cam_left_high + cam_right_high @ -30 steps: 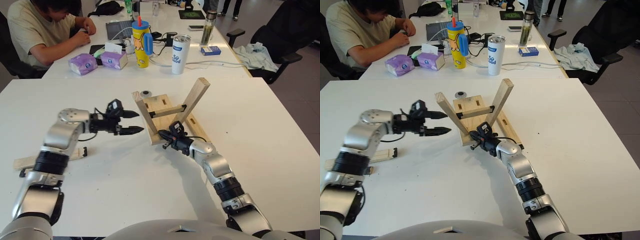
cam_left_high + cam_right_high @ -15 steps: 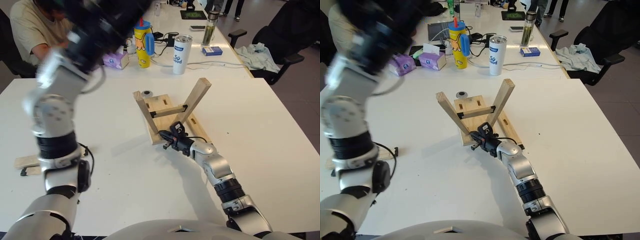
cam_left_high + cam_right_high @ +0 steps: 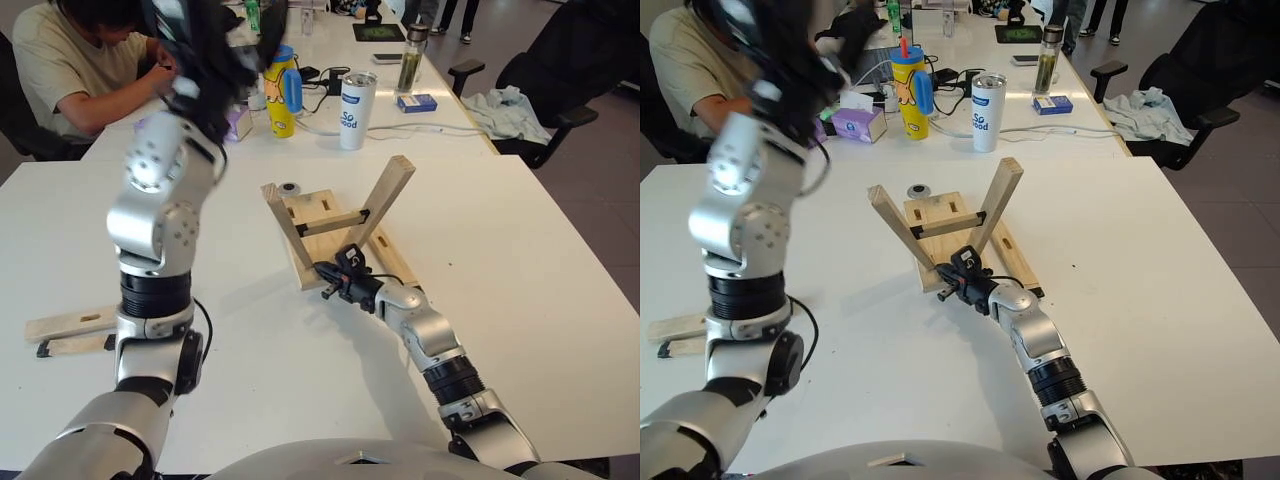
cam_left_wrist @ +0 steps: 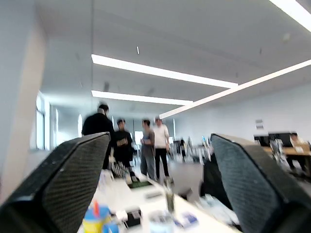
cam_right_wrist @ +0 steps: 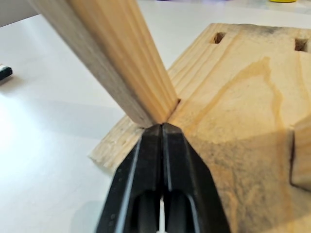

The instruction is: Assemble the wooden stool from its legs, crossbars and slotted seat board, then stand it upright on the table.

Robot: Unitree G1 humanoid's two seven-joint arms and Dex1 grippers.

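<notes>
Office: white desks [image 3: 530, 250], swivel chairs [image 3: 585, 60].

"How many legs are fitted, from where you sit?"

"I count two legs [image 3: 287, 232] in one seat board [image 3: 318, 205], with one crossbar [image 3: 335, 221] between them."

"Any loose wood?"

"I see two loose wooden pieces [image 3: 70, 325] at the table's left edge."

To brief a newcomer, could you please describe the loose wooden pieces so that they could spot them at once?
On the large white table, start at the seat board in the middle and look across to the table's edge on the robot's left. There the loose wooden pieces lie flat, side by side; unlike the two legs slanting up from the board, they lie apart from it.
</notes>
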